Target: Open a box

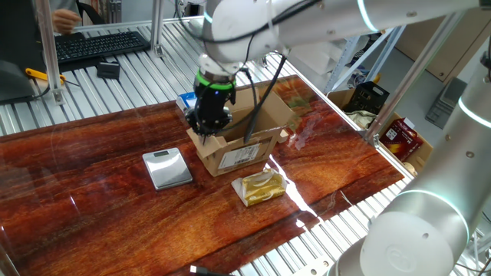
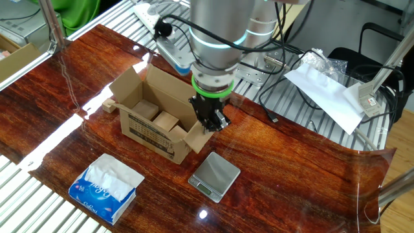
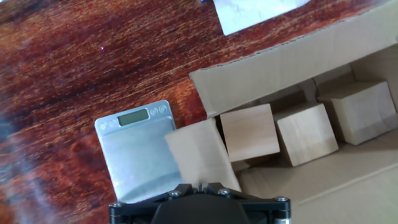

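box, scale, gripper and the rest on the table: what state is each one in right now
box: upright, top flaps folded out, open
wooden blocks: sitting inside the box
gripper: at the short end flap, shut
scale: flat on table, nothing on it
tissue pack: tissue sticking up
gold pack: lying flat

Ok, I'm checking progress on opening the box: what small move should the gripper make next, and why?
Probably push the short end flap a little further outward, toward the scale. The gripper sits at that end of the box. The other flaps already stand open and wooden blocks show inside, while this flap leans only partly out.
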### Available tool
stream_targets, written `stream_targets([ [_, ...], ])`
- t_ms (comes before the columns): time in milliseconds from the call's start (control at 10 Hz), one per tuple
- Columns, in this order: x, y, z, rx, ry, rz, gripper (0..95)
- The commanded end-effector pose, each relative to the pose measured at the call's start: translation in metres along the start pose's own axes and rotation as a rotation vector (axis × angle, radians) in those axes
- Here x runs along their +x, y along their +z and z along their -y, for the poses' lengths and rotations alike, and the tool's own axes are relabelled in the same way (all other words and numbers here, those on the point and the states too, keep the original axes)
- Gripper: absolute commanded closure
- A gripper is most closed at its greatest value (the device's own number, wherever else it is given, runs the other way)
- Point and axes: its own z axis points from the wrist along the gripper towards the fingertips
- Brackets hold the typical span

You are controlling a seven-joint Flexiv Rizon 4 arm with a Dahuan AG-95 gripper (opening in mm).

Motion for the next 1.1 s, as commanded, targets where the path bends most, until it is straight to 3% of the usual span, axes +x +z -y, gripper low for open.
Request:
stream_targets([
  [100, -0.001, 0.004, 0.000, 0.008, -0.004, 0.012, 95.0],
  [600, -0.002, 0.016, 0.001, 0.031, -0.024, 0.037, 95.0],
  [1100, -0.002, 0.024, 0.008, 0.024, -0.037, 0.056, 95.0],
])
